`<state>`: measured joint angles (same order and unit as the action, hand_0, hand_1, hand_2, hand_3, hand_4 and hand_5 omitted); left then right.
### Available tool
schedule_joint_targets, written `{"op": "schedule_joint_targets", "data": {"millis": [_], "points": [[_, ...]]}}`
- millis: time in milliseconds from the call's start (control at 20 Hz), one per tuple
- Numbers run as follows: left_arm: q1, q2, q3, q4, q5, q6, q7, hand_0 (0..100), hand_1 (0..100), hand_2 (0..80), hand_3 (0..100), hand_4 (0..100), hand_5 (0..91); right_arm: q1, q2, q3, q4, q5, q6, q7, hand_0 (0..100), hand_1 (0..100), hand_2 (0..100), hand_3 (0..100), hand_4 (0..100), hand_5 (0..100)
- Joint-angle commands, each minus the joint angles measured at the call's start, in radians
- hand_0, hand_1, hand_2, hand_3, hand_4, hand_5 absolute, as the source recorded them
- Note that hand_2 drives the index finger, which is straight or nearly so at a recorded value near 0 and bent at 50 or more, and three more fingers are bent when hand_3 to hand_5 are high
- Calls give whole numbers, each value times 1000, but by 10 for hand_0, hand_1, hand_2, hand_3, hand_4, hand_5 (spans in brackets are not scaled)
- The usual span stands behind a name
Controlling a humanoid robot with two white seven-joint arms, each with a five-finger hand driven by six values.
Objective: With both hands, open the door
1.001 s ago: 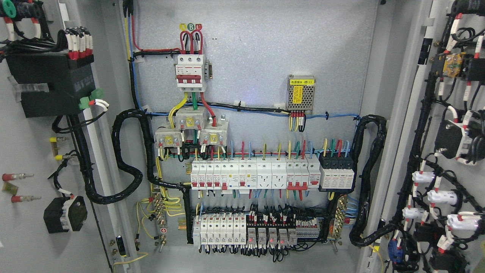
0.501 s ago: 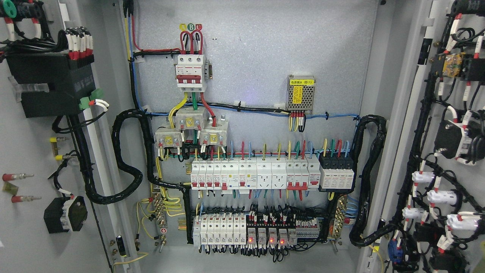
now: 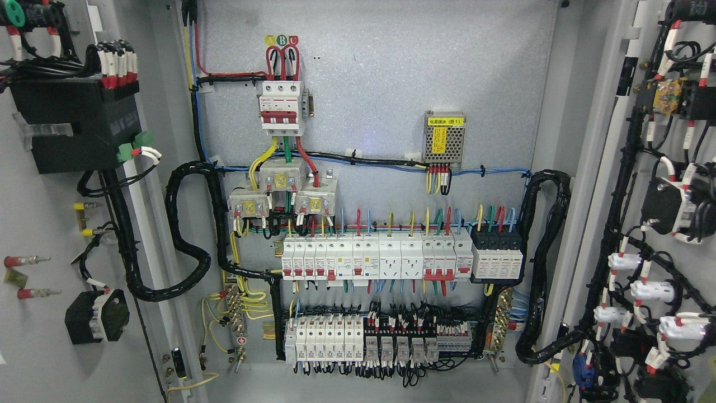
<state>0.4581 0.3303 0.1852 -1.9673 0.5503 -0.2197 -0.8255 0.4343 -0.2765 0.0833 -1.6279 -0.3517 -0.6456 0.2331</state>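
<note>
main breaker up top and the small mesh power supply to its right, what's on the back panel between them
In the head view, nothing is mounted between the main breaker and the power supply: just bare grey back panel. A cable bundle runs lower down.

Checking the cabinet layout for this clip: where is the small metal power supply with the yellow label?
In the head view, the power supply sits right of centre on the back panel, to the right of and slightly lower than the three-pole breaker.

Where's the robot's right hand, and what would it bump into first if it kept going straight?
No hand shows in the head view, so its path cannot be told. Both cabinet doors, left door and right door, stand open, showing the breakers.
</note>
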Motion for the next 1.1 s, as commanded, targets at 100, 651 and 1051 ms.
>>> {"op": "schedule_joint_targets", "data": {"millis": [100,651,1051], "points": [[34,-30,204,10,37,6,-1,295,0,26,26,38,0,7,-56,-5,23,-73,1,0,218,0,0,0,0,0],[-22,12,371,160,115,112,-7,295,0,26,27,38,0,3,-110,-10,22,-76,-3,3,218,0,0,0,0,0],[-147,167,439,329,223,189,-41,295,0,26,27,37,0,3,-122,-16,20,-78,-11,3,219,0,0,0,0,0]]}}
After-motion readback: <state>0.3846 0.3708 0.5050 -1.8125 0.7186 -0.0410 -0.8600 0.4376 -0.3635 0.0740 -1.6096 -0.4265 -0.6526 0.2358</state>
